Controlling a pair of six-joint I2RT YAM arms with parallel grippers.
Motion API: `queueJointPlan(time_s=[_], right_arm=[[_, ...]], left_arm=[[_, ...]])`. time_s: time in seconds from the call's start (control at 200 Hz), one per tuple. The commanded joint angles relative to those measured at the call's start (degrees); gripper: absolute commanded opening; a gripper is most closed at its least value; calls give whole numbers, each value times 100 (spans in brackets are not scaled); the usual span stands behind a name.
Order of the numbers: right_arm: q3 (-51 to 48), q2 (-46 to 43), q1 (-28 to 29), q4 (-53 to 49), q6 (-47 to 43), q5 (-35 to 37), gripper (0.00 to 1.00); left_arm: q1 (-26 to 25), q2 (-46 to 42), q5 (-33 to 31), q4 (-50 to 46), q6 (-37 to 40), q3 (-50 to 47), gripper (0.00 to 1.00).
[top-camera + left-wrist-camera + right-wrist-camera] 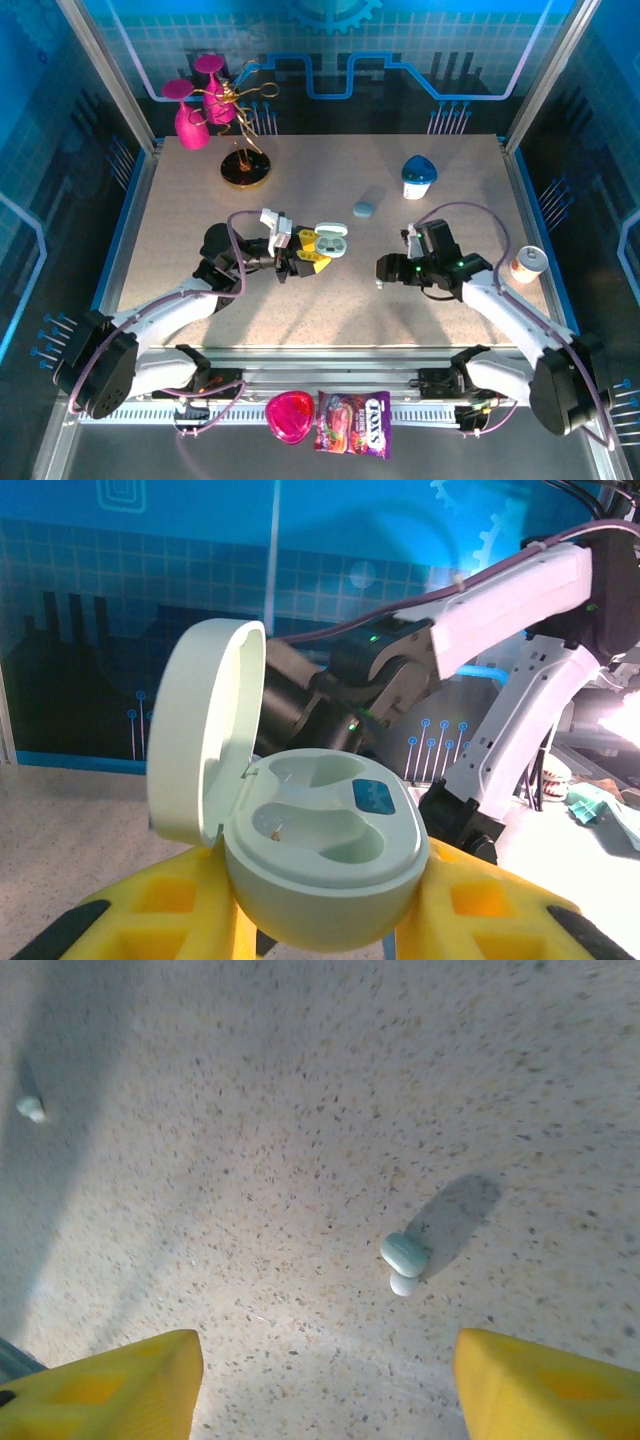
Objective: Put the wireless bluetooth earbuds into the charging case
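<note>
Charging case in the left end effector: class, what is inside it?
The charging case holds two whitish sockets, both empty, and a small blue patch. Two earbuds lie on the table. The lid has its inner face mostly turned away, unseen.

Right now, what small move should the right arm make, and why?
Probably lower the open right gripper over the nearer earbud: it lies free on the table, and the charging case in the left gripper stands open with no bud inside.

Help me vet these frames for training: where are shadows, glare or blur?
Top external: sharp, soft shadows on the table. Left wrist: charging case sharp, background soft, glare at right edge. Right wrist: dark shadow beside the earbud; second earbud sits in shade.
</note>
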Motion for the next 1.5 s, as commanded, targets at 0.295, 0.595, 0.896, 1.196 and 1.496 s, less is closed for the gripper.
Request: queueJointPlan(time_s=[0.295,0.595,0.896,1.196,1.496], right_arm=[[54,1321,-69,1112,-476,-605,60],[181,2068,-121,1385,-554,-666,60],[-54,2100,-143,1469,-575,-814,58],[-176,2134,-139,1408,-686,-1134,57],[-285,2213,-139,1534,-686,-1280,52]], left_arm=[[-89,-147,6,-193,276,-15,28],[-89,-189,16,-332,340,5,28],[-89,-172,24,-391,373,38,28],[-89,-161,41,-382,346,47,28],[-88,-160,41,-388,346,47,28]])
